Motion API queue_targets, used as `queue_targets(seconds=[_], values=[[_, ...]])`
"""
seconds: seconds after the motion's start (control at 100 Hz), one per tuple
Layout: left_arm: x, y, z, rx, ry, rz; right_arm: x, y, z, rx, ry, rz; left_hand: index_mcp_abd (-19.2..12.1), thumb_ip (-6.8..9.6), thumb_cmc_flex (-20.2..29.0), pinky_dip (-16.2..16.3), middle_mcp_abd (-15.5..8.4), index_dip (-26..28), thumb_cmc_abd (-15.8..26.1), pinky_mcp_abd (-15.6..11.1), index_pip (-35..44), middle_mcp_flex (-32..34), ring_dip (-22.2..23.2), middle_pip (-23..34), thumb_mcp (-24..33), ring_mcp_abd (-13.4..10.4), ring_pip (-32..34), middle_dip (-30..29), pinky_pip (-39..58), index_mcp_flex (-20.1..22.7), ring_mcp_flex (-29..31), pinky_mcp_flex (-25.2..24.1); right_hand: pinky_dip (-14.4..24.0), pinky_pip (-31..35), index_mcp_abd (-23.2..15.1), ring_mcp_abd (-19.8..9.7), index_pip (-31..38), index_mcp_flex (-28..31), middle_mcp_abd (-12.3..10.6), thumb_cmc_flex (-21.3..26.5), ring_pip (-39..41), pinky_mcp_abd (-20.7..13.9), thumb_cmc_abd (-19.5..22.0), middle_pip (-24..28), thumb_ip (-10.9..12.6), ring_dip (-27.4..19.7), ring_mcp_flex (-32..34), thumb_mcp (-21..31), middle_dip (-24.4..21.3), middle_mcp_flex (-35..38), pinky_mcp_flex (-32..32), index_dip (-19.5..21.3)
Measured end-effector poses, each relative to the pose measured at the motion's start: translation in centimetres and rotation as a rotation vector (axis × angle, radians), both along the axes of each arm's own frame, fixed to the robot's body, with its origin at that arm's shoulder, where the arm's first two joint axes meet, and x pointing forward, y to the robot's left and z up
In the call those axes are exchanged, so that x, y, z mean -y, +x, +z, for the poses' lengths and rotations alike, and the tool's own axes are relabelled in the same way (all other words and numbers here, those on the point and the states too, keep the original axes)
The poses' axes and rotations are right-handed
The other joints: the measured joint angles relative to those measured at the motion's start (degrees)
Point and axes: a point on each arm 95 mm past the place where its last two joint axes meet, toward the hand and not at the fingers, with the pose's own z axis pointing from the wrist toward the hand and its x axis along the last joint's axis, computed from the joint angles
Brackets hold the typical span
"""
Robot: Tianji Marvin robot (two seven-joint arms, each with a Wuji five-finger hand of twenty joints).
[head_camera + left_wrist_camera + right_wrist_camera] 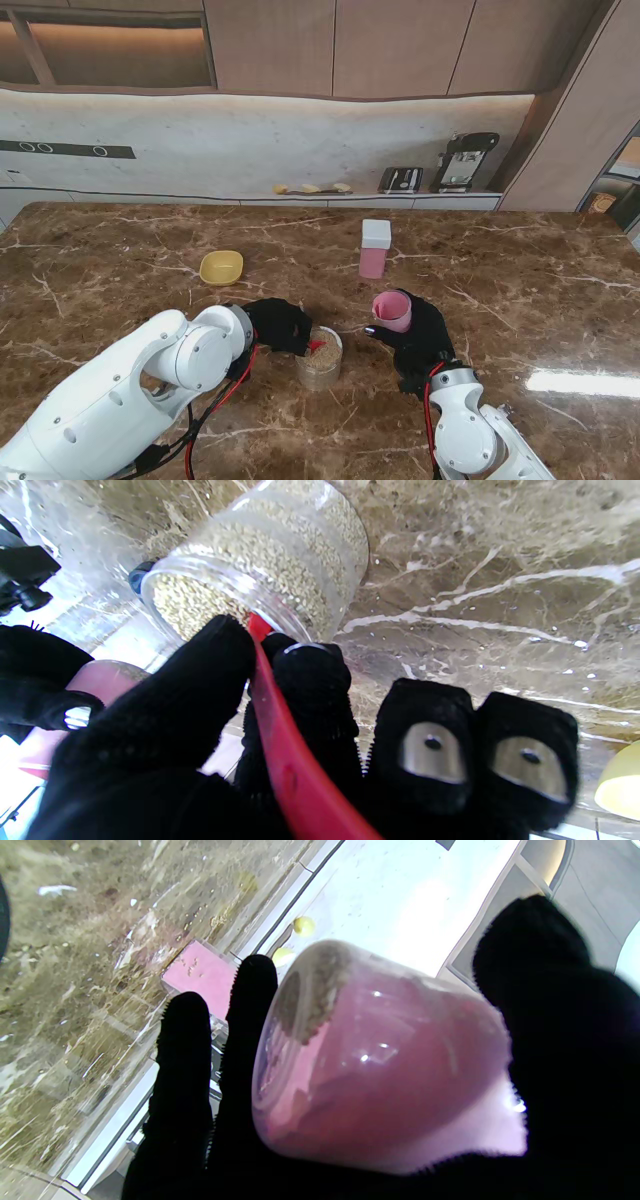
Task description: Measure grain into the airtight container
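Observation:
A clear jar of grain point(320, 357) point(260, 565) stands on the marble table in front of me. My left hand point(275, 323) point(320, 750) is shut on a red scoop point(316, 346) point(290, 760) whose tip dips into the jar's mouth. My right hand point(420, 335) point(550, 1040) is shut on a pink cup point(392, 311) point(380, 1060), held just right of the jar, tilted, with some grain inside. A pink airtight container with a white lid point(375, 248) point(202, 972) stands farther from me, behind the cup.
A yellow bowl point(221, 267) point(620, 785) sits on the table to the left, beyond my left hand. At the back, a counter ledge carries a dark appliance point(463, 160) and small items. A window glare marks the table at right.

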Motion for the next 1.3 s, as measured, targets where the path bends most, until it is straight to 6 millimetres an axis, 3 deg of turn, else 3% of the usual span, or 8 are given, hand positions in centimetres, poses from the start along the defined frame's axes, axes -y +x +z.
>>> queue_targets(seconds=[1.3], values=[[-1.1,0.1,-0.9,-0.14,-0.148,0.13,-0.1,0.1,-0.1,-0.004,-0.002,0.004,0.43,-0.01,0.55,-0.04,0.0,-0.46,0.0,0.0,0.65,0.0,0.0,0.0,-0.35,0.0,0.0,0.0,0.01,0.0,0.0,0.0,0.0,0.0,0.35,0.0,0.0,0.0,0.0,0.0,0.0,0.0,0.09,0.0,0.0,0.0,0.0,0.0,0.0,0.0,-0.17,0.0]])
